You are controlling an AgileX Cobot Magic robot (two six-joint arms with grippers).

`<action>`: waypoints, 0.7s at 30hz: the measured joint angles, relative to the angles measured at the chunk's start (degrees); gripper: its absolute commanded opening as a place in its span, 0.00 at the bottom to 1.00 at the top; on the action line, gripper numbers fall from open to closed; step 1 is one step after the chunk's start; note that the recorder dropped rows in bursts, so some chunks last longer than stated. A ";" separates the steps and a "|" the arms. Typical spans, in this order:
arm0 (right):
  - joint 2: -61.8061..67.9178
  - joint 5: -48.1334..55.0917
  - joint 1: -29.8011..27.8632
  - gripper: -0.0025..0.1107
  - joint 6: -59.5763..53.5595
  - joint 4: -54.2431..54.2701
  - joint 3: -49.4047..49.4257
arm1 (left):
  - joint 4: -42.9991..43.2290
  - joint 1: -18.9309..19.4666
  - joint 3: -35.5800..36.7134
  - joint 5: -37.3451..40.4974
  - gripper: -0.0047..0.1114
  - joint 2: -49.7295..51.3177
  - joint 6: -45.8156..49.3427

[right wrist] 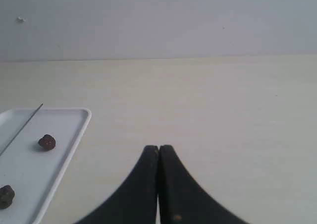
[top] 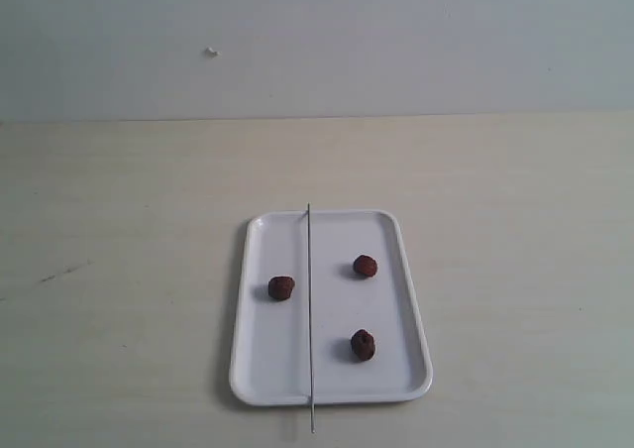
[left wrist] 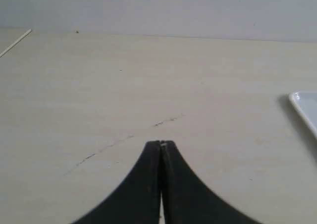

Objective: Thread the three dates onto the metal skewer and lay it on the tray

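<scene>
The white tray (top: 332,379) lies on the pale table in the exterior view, near the front middle. Three dates rest loose on it: one left (top: 281,287), one upper right (top: 365,266), one lower right (top: 363,345). The thin metal skewer (top: 310,309) lies lengthwise across the tray, sticking out past its front rim. Neither arm shows in the exterior view. My left gripper (left wrist: 161,143) is shut and empty over bare table, with the tray's corner (left wrist: 303,105) off to its side. My right gripper (right wrist: 158,147) is shut and empty beside the tray (right wrist: 74,135), where two dates (right wrist: 47,141) (right wrist: 6,195) and the skewer's tip (right wrist: 27,120) show.
A plain pale wall (top: 317,42) stands behind the table with a small white speck (top: 211,53) on it. A faint dark scratch (left wrist: 168,120) marks the tabletop left of the tray. A thin pale stick (left wrist: 15,43) lies at the far left in the left wrist view.
</scene>
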 measured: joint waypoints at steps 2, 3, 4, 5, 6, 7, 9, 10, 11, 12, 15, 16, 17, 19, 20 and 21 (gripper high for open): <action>0.00 0.00 0.00 0.02 0.00 0.00 0.00 | 0.00 0.00 0.00 0.00 0.04 0.00 0.00; 0.00 0.00 0.00 0.02 0.00 0.00 0.00 | 0.00 0.00 0.00 0.00 0.04 0.00 0.00; 0.00 0.00 0.00 0.02 0.00 0.00 0.00 | 0.00 0.00 0.00 0.00 0.04 0.00 0.00; 0.00 0.00 0.00 0.02 0.00 0.00 0.00 | 0.00 0.00 0.00 0.00 0.04 0.00 0.00; 0.00 0.00 0.00 0.02 0.00 0.00 0.00 | 0.00 0.00 0.00 0.00 0.04 0.00 0.00; 0.00 0.00 0.00 0.02 0.00 0.00 0.00 | 0.00 0.00 0.00 0.00 0.04 0.00 0.00; 0.00 0.00 0.00 0.02 0.00 0.00 0.00 | 0.00 0.00 0.00 0.00 0.04 0.00 0.00; 0.00 0.00 0.00 0.02 0.00 0.00 0.00 | 0.00 0.00 0.00 0.00 0.04 0.00 0.00; 0.00 0.00 0.00 0.02 0.00 0.00 0.00 | 0.00 0.00 0.00 0.00 0.04 0.00 0.00; 0.00 0.00 0.00 0.02 0.00 0.00 0.00 | 0.00 0.00 0.00 0.00 0.04 0.00 0.00; 0.00 0.00 0.00 0.02 0.00 0.00 0.00 | 0.00 0.00 0.00 0.00 0.04 0.00 0.00; 0.00 0.00 0.00 0.02 0.00 0.00 0.00 | 0.00 0.00 0.00 0.00 0.04 0.00 0.15; 0.00 0.00 0.00 0.02 0.00 0.00 0.00 | 0.48 0.00 0.00 0.00 0.04 0.00 0.74; 0.00 0.00 0.00 0.02 0.00 0.00 0.00 | 2.15 0.00 0.00 -0.35 0.04 0.00 2.69; 0.00 0.00 0.00 0.02 0.00 0.00 0.00 | 3.32 0.00 0.00 -1.09 0.04 0.00 3.82; 0.00 0.00 0.00 0.02 0.00 0.00 0.00 | 4.48 0.00 0.00 -2.37 0.04 0.00 4.90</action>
